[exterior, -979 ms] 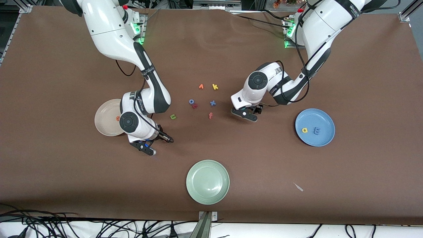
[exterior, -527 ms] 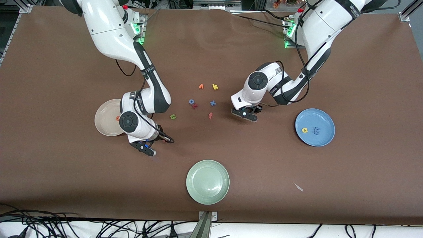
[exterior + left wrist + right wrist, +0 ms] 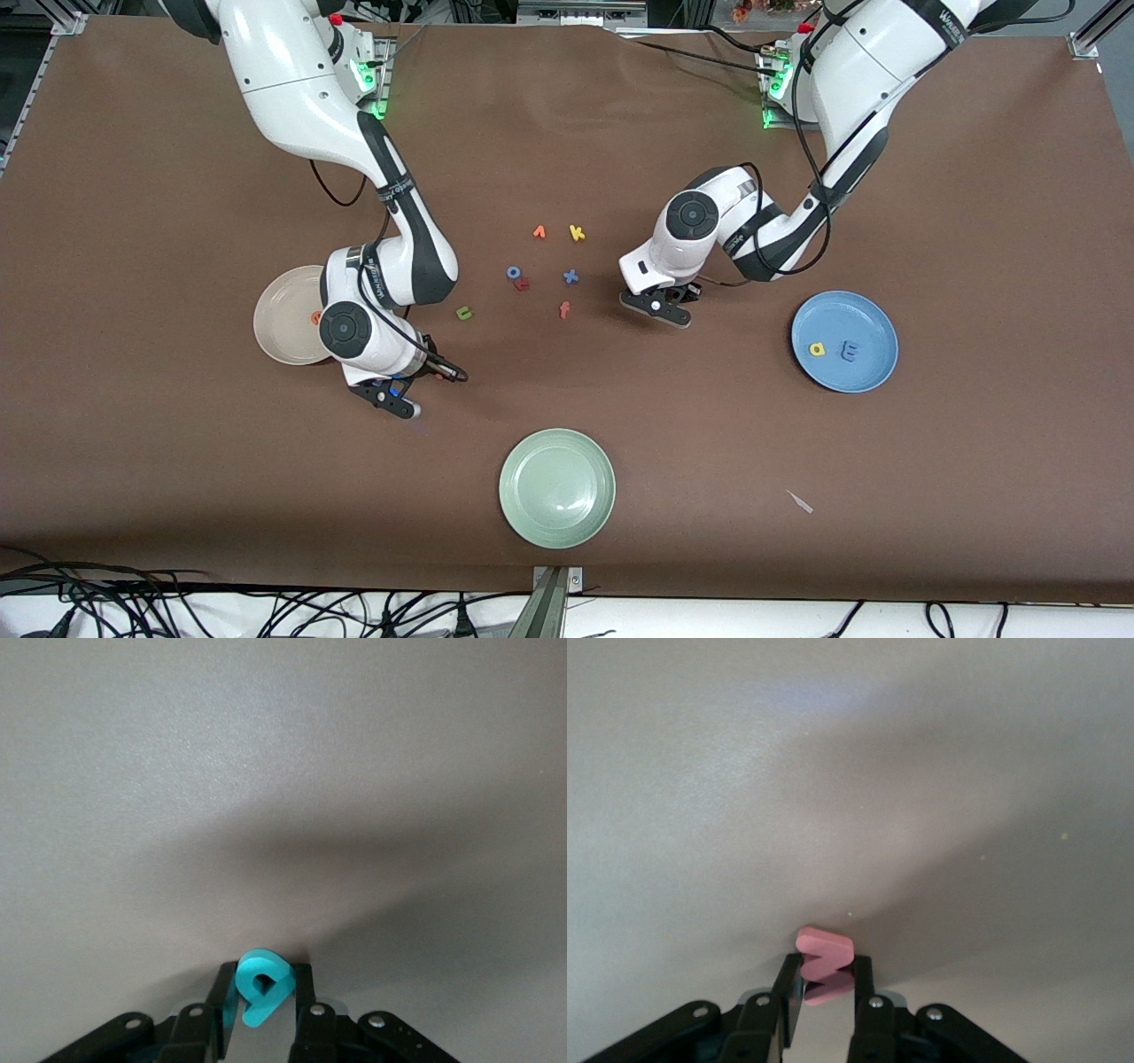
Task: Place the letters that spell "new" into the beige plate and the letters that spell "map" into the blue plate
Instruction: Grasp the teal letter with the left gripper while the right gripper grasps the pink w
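Note:
My left gripper (image 3: pixel 660 306) is down at the table between the loose letters and the blue plate (image 3: pixel 877 372), shut on the teal "p" (image 3: pixel 253 964), which stands pinched between my left gripper's (image 3: pixel 266 967) fingers. My right gripper (image 3: pixel 390 394) is low beside the beige plate (image 3: pixel 276 341), nearer the front camera. My right gripper (image 3: pixel 826 958) is shut on the salmon-pink "w" (image 3: pixel 823 949). The orange "e" (image 3: pixel 315 316) lies in the beige plate. The yellow "a" (image 3: pixel 817 349) and blue "m" (image 3: pixel 849 351) lie in the blue plate. The green "n" (image 3: pixel 464 312) lies on the table.
Loose letters lie mid-table: an orange "v" (image 3: pixel 539 232), yellow "k" (image 3: pixel 577 233), blue "x" (image 3: pixel 570 276), orange-red "f" (image 3: pixel 564 309), and a blue letter (image 3: pixel 513 273) touching a red one (image 3: pixel 523 284). A pale green plate (image 3: pixel 556 487) sits near the front edge.
The left gripper's fingers have closed from wide open onto the teal "p". The right gripper has finished closing on the pink "w". Both arms have barely shifted.

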Robot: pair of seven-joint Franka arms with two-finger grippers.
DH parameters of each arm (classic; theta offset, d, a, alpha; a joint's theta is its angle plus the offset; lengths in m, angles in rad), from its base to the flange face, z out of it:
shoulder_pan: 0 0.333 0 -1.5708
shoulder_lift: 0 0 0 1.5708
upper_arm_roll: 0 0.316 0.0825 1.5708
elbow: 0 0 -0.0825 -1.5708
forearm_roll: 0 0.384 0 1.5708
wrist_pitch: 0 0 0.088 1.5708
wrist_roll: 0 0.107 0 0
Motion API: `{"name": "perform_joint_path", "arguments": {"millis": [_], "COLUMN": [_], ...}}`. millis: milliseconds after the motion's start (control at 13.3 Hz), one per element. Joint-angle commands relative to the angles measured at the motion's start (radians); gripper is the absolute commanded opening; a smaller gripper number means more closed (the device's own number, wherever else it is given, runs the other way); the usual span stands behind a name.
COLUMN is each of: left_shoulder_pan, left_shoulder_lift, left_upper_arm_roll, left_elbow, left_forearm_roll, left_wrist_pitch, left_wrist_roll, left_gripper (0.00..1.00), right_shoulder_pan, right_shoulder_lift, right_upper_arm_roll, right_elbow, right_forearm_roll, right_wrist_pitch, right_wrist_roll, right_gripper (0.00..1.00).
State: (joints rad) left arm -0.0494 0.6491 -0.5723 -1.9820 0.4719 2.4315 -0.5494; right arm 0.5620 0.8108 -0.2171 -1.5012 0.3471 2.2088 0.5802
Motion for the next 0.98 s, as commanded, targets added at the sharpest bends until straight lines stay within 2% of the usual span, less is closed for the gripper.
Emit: {"name": "perform_joint_path", "arguments": {"millis": [0, 151, 226, 377, 603, 904], "left_shoulder_pan": [0.016, 0.031, 0.067, 0.156, 0.311, 0.452], "left_shoulder_lift": [-0.073, -0.135, -0.158, -0.201, -0.216, -0.192], "left_upper_arm_roll": [-0.011, -0.014, -0.015, -0.015, -0.015, -0.011], "left_elbow": [0.005, 0.047, 0.055, 0.058, 0.058, 0.055], "left_forearm_roll": [0.04, 0.015, -0.022, -0.099, -0.105, -0.101], "left_wrist_pitch": [-0.073, -0.246, -0.291, -0.318, -0.358, -0.35], "left_wrist_roll": [-0.008, 0.096, 0.168, 0.395, 0.708, 0.937], "left_gripper": [0.06, 0.06, 0.06, 0.07, 0.08, 0.08], "right_shoulder_pan": [-0.02, -0.019, -0.019, -0.019, -0.019, -0.019], "right_shoulder_lift": [-0.051, -0.117, -0.157, -0.221, -0.3, -0.302], "right_upper_arm_roll": [-0.043, -0.074, -0.09, -0.128, -0.171, -0.203], "right_elbow": [0.01, -0.049, -0.104, -0.187, -0.296, -0.367], "right_forearm_roll": [-0.014, -0.019, -0.02, -0.02, -0.02, -0.022], "right_wrist_pitch": [-0.145, -0.181, -0.176, -0.17, -0.169, -0.166], "right_wrist_roll": [-0.143, -0.215, -0.262, -0.373, -0.474, -0.533], "right_gripper": [0.1, 0.1, 0.1, 0.1, 0.1, 0.1]}}
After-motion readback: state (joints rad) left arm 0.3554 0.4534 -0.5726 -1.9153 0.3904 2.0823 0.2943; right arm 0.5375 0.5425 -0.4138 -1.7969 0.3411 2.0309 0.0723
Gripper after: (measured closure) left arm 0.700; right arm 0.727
